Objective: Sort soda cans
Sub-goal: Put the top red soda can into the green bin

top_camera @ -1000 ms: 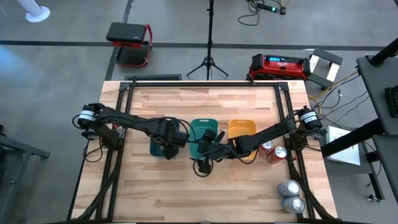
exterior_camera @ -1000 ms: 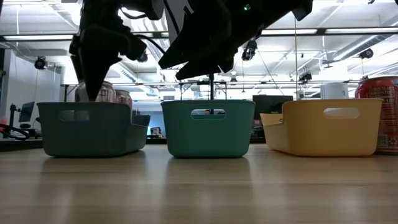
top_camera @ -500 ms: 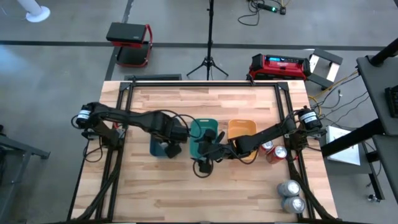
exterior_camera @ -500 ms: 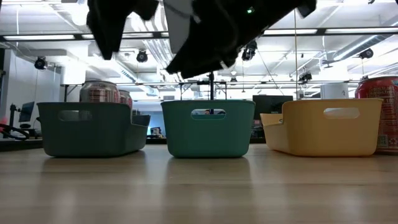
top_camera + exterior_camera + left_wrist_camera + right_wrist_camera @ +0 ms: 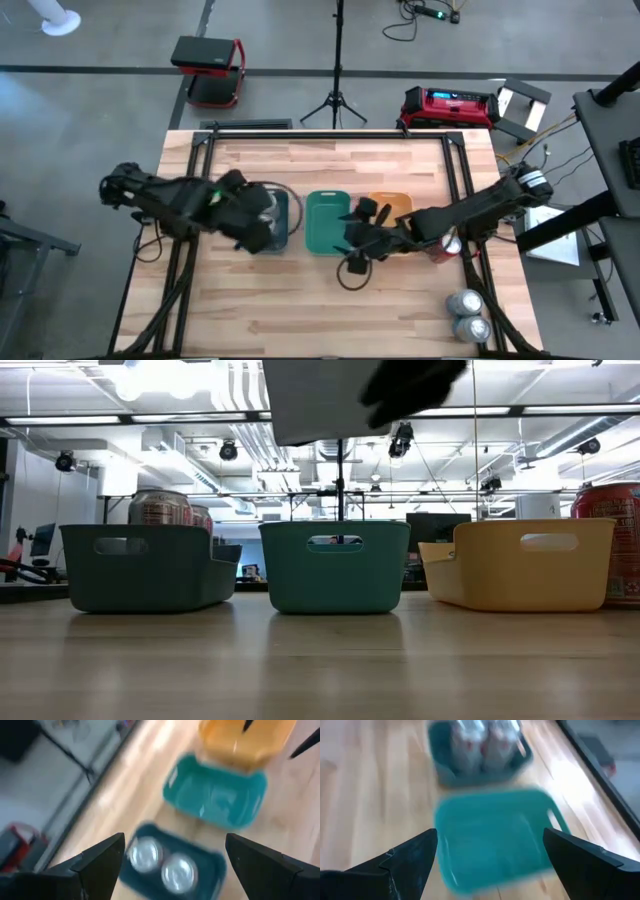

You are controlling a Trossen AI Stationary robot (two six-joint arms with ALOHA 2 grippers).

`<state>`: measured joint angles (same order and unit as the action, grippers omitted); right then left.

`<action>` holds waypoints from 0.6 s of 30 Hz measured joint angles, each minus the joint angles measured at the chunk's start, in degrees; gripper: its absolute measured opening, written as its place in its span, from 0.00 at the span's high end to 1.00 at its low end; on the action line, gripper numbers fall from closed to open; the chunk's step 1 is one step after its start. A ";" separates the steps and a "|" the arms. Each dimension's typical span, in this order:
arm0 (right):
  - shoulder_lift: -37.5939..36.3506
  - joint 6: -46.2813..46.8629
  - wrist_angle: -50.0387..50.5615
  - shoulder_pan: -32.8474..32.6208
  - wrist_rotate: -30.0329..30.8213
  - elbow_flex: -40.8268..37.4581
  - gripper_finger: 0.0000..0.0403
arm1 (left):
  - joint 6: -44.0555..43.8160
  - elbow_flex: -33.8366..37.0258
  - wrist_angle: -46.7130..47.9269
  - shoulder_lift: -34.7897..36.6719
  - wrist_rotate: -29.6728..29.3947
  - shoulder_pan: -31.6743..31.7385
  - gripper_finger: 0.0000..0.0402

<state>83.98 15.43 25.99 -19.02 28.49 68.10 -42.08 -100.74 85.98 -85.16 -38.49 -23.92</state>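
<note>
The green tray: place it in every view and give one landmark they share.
High view: green tray at table centre, between the other trays.
Low view: middle tray.
Left wrist view, between the orange tray and the dark teal tray.
Right wrist view, nearest.
Landmark: the dark teal tray beside it, holding two cans.

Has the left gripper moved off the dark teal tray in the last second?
No. In the high view the left gripper has lifted but is still over the dark teal tray, covering part of it. Its jaws are open and empty.
</note>
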 joint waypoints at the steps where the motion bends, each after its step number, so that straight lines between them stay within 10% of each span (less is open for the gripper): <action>1: -1.04 1.55 3.53 -0.07 0.01 -0.02 0.11 | 0.76 0.65 -2.12 0.64 -2.05 -0.75 0.18; 7: -7.10 10.97 24.60 -0.11 -1.93 1.88 0.11 | 14.10 6.81 -23.33 2.11 -5.72 -2.32 0.18; 18: -14.29 23.60 51.64 -0.22 -7.96 2.60 0.11 | 32.74 28.68 -66.19 1.86 9.18 0.61 0.18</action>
<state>69.69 39.03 77.63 -19.24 20.53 70.70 -9.34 -72.06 19.78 -83.30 -29.31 -23.30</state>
